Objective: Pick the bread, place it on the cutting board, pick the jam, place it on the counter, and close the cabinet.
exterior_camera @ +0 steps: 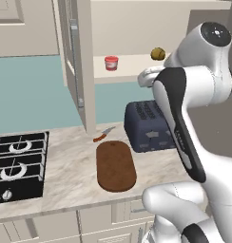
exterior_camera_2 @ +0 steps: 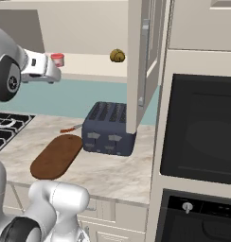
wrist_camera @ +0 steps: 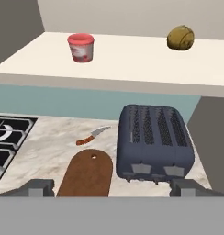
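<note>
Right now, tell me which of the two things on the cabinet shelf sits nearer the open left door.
The jam, the red jar with a pale label. It stands toward the shelf's left end, close to that door, while the bread, a golden-brown roll, sits farther right.

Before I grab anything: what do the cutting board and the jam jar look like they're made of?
Cutting board: looks like dark brown wood, matte, faint grain, rounded ends. Jam: red body, possibly glass or plastic, the render leaves it open; red lid, likely plastic, no shine.
</note>
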